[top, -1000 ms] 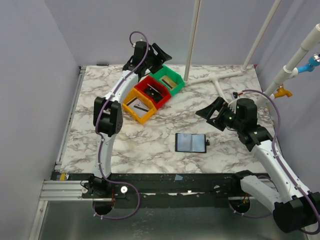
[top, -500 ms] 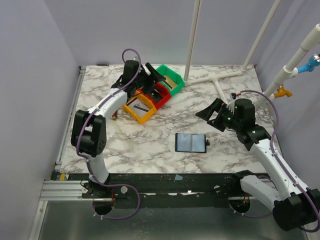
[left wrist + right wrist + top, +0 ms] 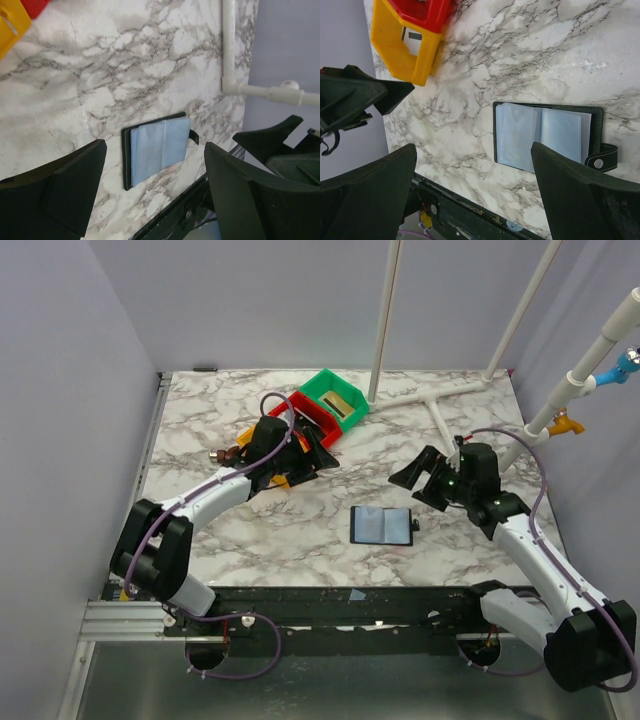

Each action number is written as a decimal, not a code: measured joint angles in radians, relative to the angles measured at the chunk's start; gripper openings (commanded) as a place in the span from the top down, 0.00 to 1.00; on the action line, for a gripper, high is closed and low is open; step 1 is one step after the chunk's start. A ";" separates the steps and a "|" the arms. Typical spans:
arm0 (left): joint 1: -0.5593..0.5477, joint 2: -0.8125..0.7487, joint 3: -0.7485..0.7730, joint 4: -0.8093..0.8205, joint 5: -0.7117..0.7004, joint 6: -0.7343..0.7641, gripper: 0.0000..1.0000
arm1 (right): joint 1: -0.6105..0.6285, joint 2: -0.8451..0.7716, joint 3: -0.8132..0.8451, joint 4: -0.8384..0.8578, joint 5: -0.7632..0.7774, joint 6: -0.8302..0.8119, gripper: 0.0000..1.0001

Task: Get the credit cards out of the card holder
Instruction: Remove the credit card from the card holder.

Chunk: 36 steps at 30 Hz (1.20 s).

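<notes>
Left gripper (image 3: 312,452) hung low over the marble table (image 3: 190,420), just this side of the bins, jaws spread wide with nothing between them. Right gripper (image 3: 422,478) hovered off the far right of the card holder (image 3: 381,526), jaws at full spread, also empty.

Card holder lay flat and opened out near the table's front middle, between the two grippers and apart from both. Bluish-grey inner faces up, snap tab (image 3: 412,528) sticking out on its right side.

Top view only: green bin (image 3: 352,412) at the back, a tan-gold card (image 3: 338,401) lying in it, red bin (image 3: 305,410) next to it. The left gripper hid most of the yellow bin from there.

Left wrist view: left gripper (image 3: 155,146) framed the card holder (image 3: 157,150) from a distance, and I saw a corner of the yellow bin (image 3: 10,25) and a white pipe (image 3: 227,45) across the table.

Right wrist view: right gripper (image 3: 473,148) looked slantwise down on the card holder (image 3: 545,135); this was the one view that resolved the clear sleeves and the snap dot (image 3: 598,163). I could not tell whether a card sat inside them. The yellow bin (image 3: 395,55) and red bin (image 3: 427,10) showed at top left, with a pale piece (image 3: 410,35) in the yellow one, too partial to name
</notes>
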 measured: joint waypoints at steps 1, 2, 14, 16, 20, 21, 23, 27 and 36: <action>-0.014 -0.010 -0.014 -0.001 0.000 0.003 0.18 | 0.000 0.005 -0.008 0.006 0.000 0.000 0.00; -0.027 -0.019 -0.027 -0.001 0.001 0.010 0.18 | 0.000 0.011 -0.019 0.016 0.000 0.000 0.00; -0.088 -0.120 -0.139 -0.028 0.043 0.081 0.17 | 0.005 0.060 -0.096 0.049 0.024 -0.013 0.00; -0.088 -0.125 -0.149 -0.029 0.050 0.089 0.17 | 0.019 0.064 -0.096 0.053 0.040 -0.016 0.00; -0.088 -0.126 -0.157 -0.037 0.053 0.101 0.17 | 0.069 0.087 -0.096 0.064 0.069 -0.016 0.01; -0.088 -0.126 -0.157 -0.040 0.053 0.104 0.17 | 0.085 0.094 -0.096 0.066 0.078 -0.015 0.02; -0.088 -0.126 -0.158 -0.042 0.053 0.108 0.17 | 0.130 0.109 -0.096 0.066 0.106 -0.015 0.03; -0.088 -0.126 -0.161 -0.050 0.053 0.114 0.17 | 0.223 0.145 -0.089 0.066 0.160 -0.010 0.13; -0.088 -0.126 -0.176 -0.056 0.053 0.122 0.17 | 0.401 0.301 -0.011 0.064 0.303 0.017 0.58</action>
